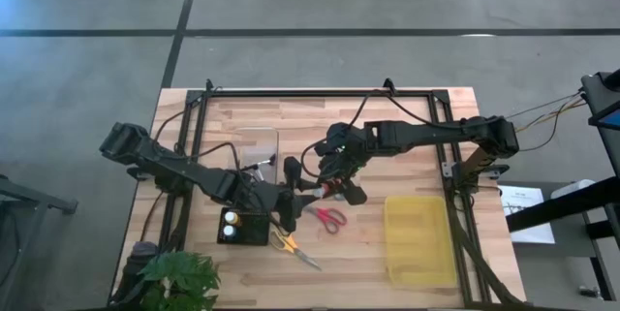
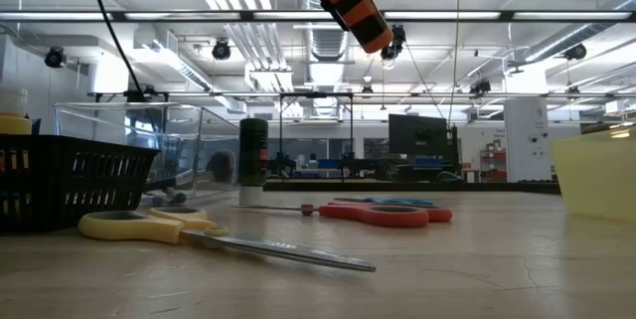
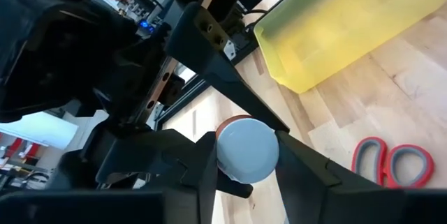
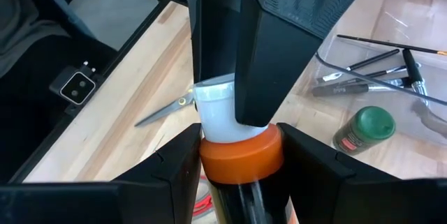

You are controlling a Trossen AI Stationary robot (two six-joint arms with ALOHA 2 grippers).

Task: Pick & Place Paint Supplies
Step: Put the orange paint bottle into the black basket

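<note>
A small paint pot (image 2: 358, 16), orange with a white end, hangs high above the table between both grippers. My left gripper (image 3: 246, 158) comes in from the table's left and is shut on the white end. My right gripper (image 4: 241, 154) comes in from the right and is shut on the orange part. In the high view the two grippers meet over the table's middle (image 1: 322, 191). Red-handled scissors (image 1: 329, 218) and yellow-handled scissors (image 1: 291, 246) lie flat on the wood below. A green-lidded pot (image 4: 367, 130) stands beside thin brushes (image 4: 377, 60). My left gripper pinches the pot's white round end (image 3: 244, 151) between its two fingers, one on each side. It comes roughly level from the table's left. The pot is lifted clear of the table. My right gripper pinches the pot's orange part (image 4: 241, 155) between its two fingers. It slants down from the table's right. The white end (image 4: 216, 116) sticks out beyond its fingertips into the left gripper's fingers (image 4: 279, 49).
A black tray (image 1: 244, 226) holding small pots sits near the front left. A yellow bin (image 1: 418, 238) stands at the front right. A clear tray (image 1: 254, 151) lies at the back left, a dark bottle (image 1: 291, 168) beside it. A plant (image 1: 174, 277) overhangs the near left corner.
</note>
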